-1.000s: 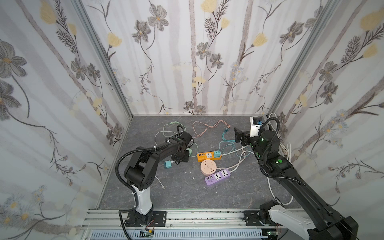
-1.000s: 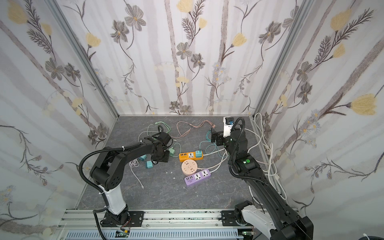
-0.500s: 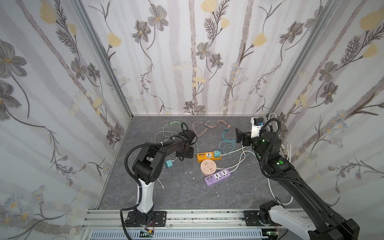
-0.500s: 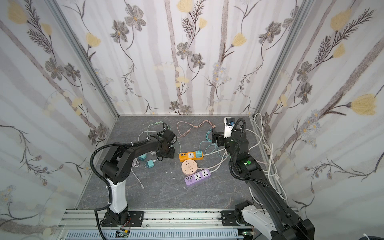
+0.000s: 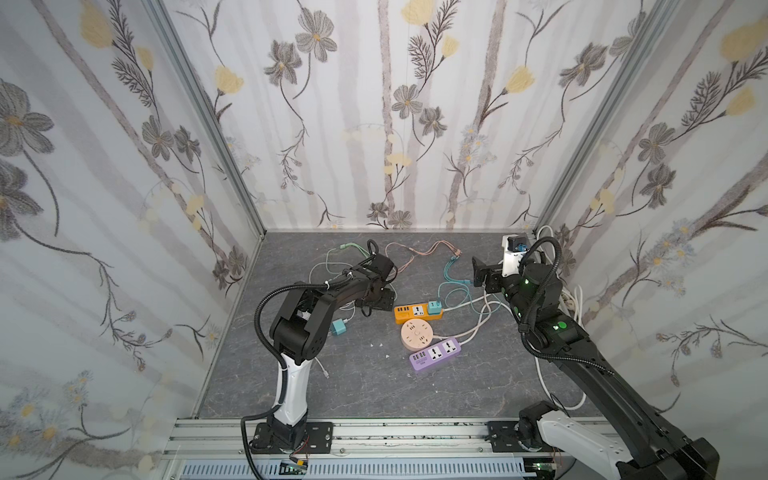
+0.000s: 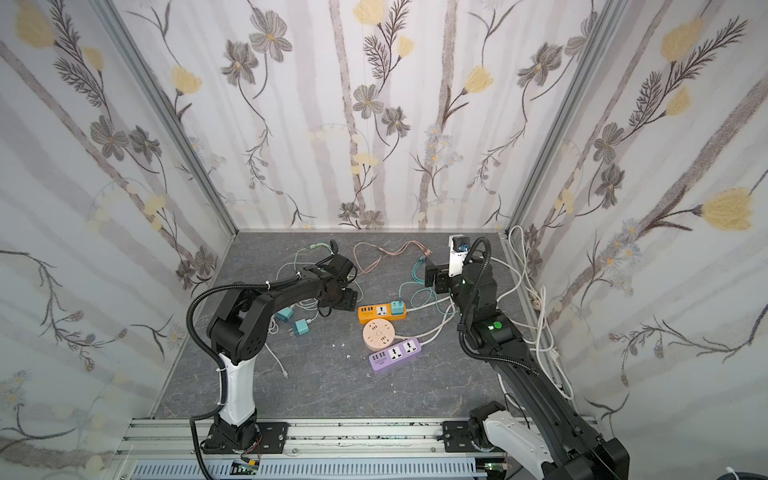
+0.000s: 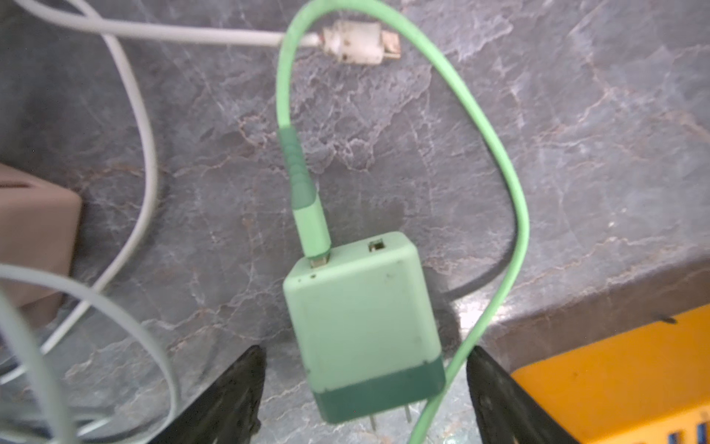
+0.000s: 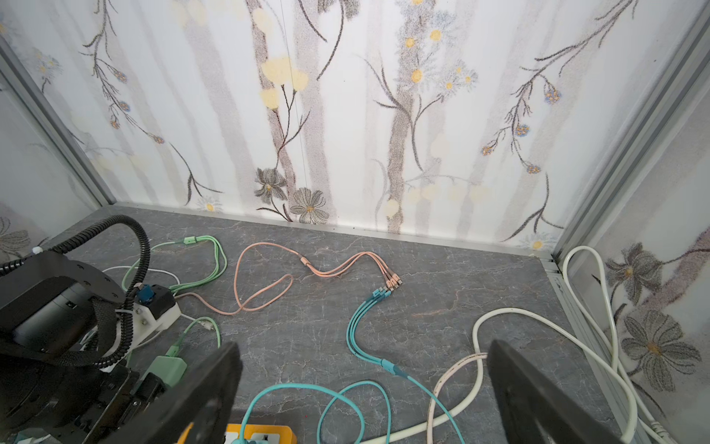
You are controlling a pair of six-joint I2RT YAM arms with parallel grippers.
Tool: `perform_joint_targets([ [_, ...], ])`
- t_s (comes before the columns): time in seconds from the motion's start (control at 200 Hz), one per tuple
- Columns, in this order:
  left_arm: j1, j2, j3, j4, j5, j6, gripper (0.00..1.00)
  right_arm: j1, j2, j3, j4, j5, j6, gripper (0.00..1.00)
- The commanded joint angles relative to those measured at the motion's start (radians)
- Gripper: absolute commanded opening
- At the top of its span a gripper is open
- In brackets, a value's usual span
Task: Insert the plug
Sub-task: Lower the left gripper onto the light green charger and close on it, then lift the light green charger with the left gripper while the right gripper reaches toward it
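Now left gripper [image 7: 363, 357] and right gripper [image 8: 363, 346] gape empty; orange strip [image 5: 415, 312] holds a teal plug [image 5: 435, 306].

Orange power strip [image 7: 614, 384] — cut off in left wrist view.

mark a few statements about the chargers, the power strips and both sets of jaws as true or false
1. The green charger lies on the table between the open jaws of the left gripper, ungripped. True.
2. A green cable is plugged into the green charger. True.
3. The right gripper holds a charger. False: its jaws are open and empty, above the table.
4. Nothing is plugged into the orange power strip. False: a teal charger sits in it.
5. The purple power strip lies beside the round peach socket. True.
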Motion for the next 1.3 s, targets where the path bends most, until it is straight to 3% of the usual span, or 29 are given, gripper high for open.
perform_joint_targets([
  [0.0,0.000,-0.008,0.011,0.034,-0.023,-0.022,0.89,0.000,0.000,-0.002,-0.004,0.004,0.000,0.99],
  [0.15,0.000,0.026,0.046,0.012,-0.066,-0.036,0.90,0.000,0.000,-0.001,-0.001,0.004,-0.001,0.99],
  [0.4,0.002,0.074,0.106,-0.006,-0.077,-0.039,0.82,0.000,-0.002,-0.004,-0.008,0.003,0.000,0.99],
  [0.725,0.002,0.020,0.031,0.030,-0.065,-0.044,0.55,0.000,0.011,0.002,-0.024,-0.041,-0.001,0.99],
  [0.929,0.002,-0.072,-0.077,0.102,-0.025,0.005,0.45,0.003,0.075,0.061,-0.109,-0.167,0.022,0.99],
  [1.299,-0.001,-0.109,-0.103,0.124,-0.038,0.058,0.28,0.003,0.123,0.109,-0.126,-0.233,0.061,0.99],
])
